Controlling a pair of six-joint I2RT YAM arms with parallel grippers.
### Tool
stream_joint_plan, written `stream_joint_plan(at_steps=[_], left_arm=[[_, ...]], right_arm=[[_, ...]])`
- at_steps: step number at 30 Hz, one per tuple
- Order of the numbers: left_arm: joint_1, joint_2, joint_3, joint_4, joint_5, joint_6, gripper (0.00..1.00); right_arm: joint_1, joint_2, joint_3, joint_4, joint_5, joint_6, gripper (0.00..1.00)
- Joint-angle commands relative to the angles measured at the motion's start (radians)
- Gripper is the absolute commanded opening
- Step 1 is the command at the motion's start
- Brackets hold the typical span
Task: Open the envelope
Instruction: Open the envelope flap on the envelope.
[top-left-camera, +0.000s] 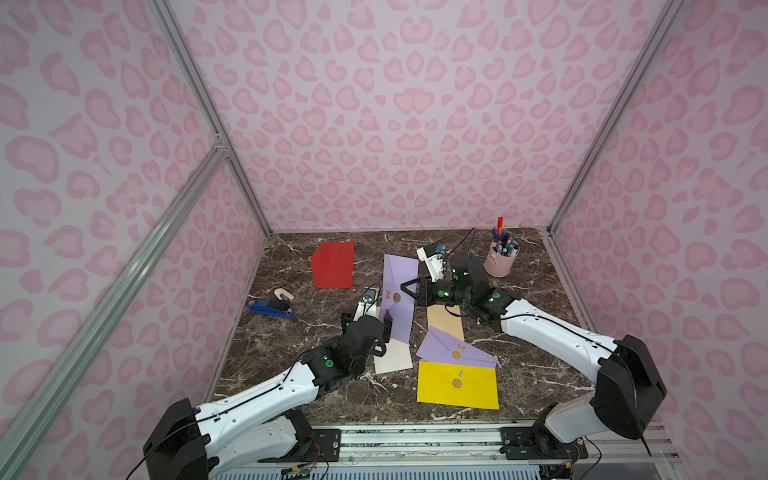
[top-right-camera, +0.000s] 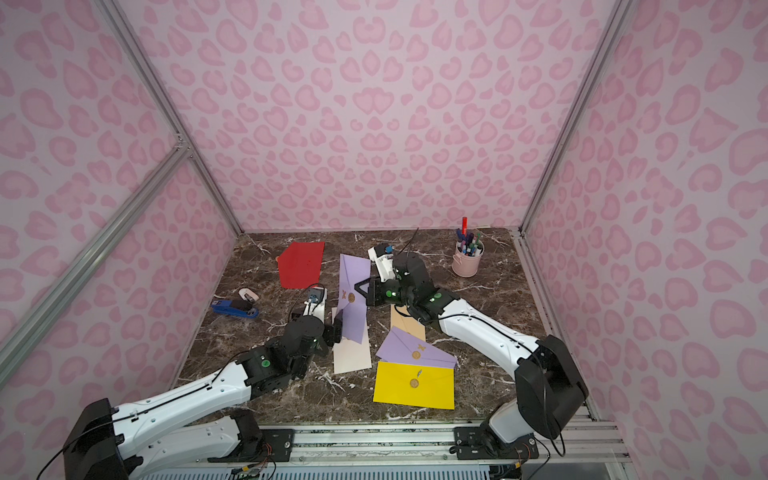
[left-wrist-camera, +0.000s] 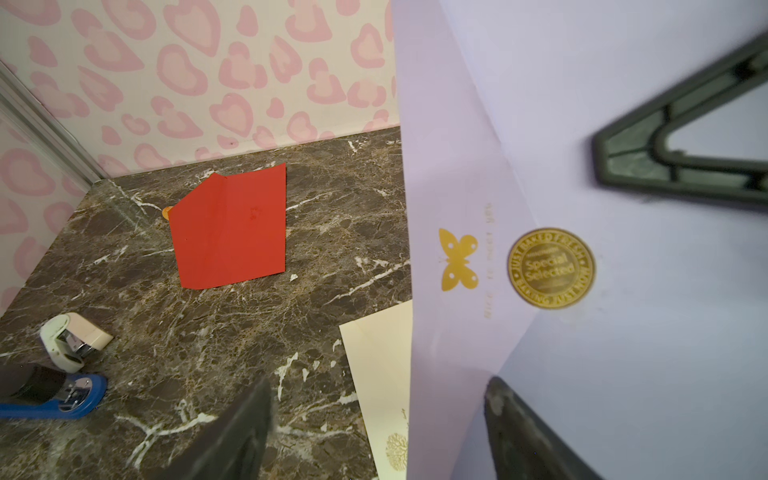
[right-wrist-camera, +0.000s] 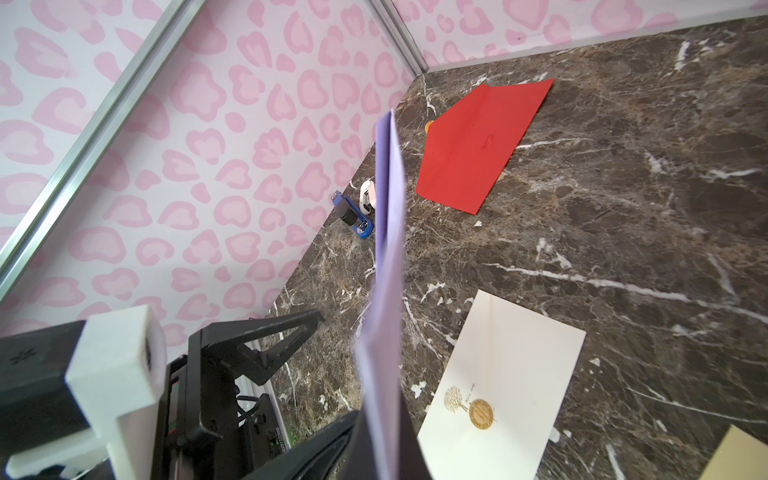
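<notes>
While the yellow envelope (top-left-camera: 457, 384) lies flat nearest the robot's base on the dark marble table (top-left-camera: 540, 374), a second lilac envelope (top-left-camera: 453, 351) overlaps its far edge. A tan envelope (top-left-camera: 446, 322) sits just beyond that one. To their left a cream envelope (top-left-camera: 392, 357) lies flat, bearing a gold sticker.

Above the cream envelope the left gripper (left-wrist-camera: 380, 386) stands spread wide. One finger is on the flap side of the held lilac envelope (top-left-camera: 399, 291) and the other is out past its edge; the pictures do not show whether either touches the paper.

This envelope is held up off the table on edge, near the middle of the scene. Its flap is shut under a round gold seal (left-wrist-camera: 550, 268), next to a gold butterfly (left-wrist-camera: 458, 259). The right gripper (top-left-camera: 405, 287) is pressed together on the envelope's right edge, pinching it.

Off to the left, near the side wall, lie a blue stapler (top-left-camera: 270, 309) and a small white stapler (top-left-camera: 284, 294). Farther back a red envelope (top-left-camera: 333, 264) lies with its flap open. A pink bucket of pens (top-left-camera: 500, 259) stands by the far right corner.
</notes>
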Motion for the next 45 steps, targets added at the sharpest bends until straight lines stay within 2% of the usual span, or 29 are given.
stream_joint_plan(at_steps=[1, 45], left_arm=[[0.005, -0.008, -0.005, 0.0, -0.027, -0.008, 0.82], [0.007, -0.032, -0.012, -0.004, -0.01, -0.01, 0.82]], right_arm=[[0.003, 0.002, 0.009, -0.017, -0.025, -0.005, 0.0], [0.007, 0.004, 0.011, -0.025, -0.016, -0.009, 0.0]])
